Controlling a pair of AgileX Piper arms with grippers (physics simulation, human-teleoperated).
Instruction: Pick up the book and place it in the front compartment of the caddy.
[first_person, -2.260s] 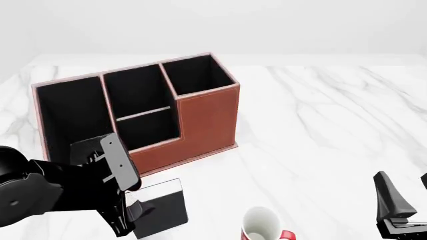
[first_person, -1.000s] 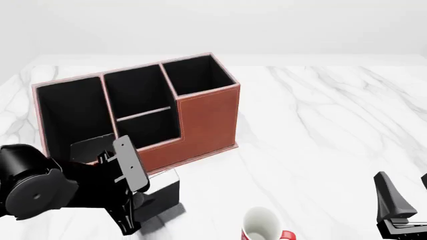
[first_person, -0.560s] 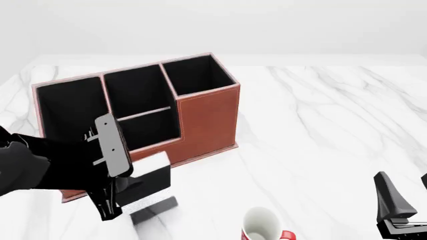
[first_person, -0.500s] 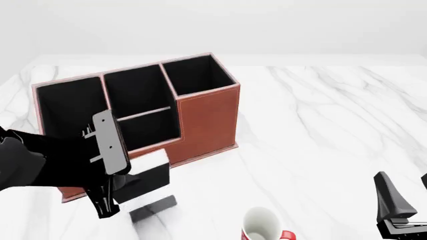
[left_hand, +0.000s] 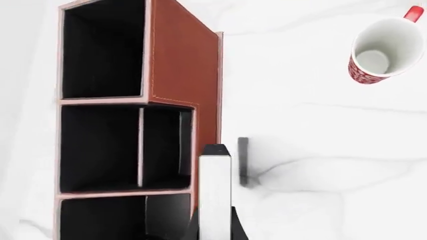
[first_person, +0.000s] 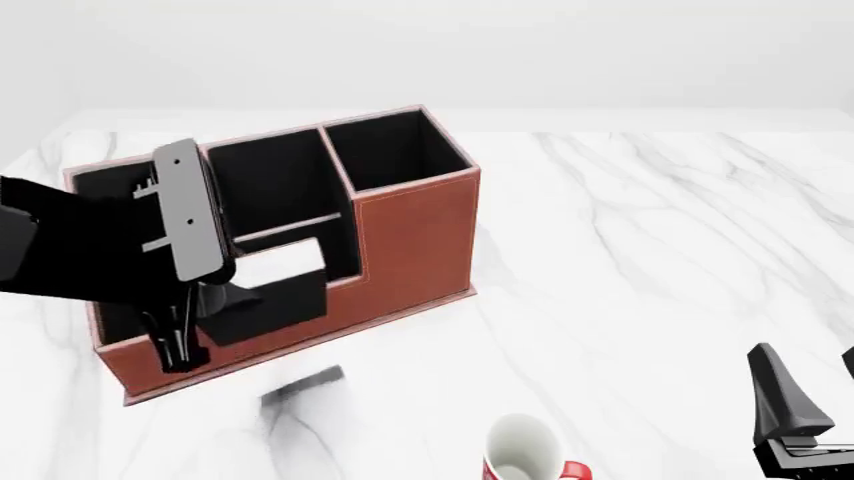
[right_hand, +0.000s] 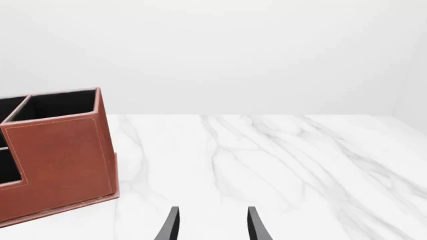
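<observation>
- Black book (first_person: 274, 290), white page edge up, clamped in left hand (first_person: 200, 310), clear of the table (first_person: 641, 250), in front of the caddy's (first_person: 414, 235) low front wall.
- Right hand (right_hand: 212, 224) low at table's near right; fingers apart, holding nothing.
- Red-and-white mug (first_person: 523, 450) stands near front edge.

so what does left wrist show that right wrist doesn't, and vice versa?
Left wrist only: the book held edge-on in the left gripper, its white page strip facing the camera, beside the caddy's low front wall; the caddy's cells from above; the mug on the table.

Right wrist only: the right gripper, open and empty, low over bare marble, and the blank back wall.

Both: the caddy and the marble table.
</observation>
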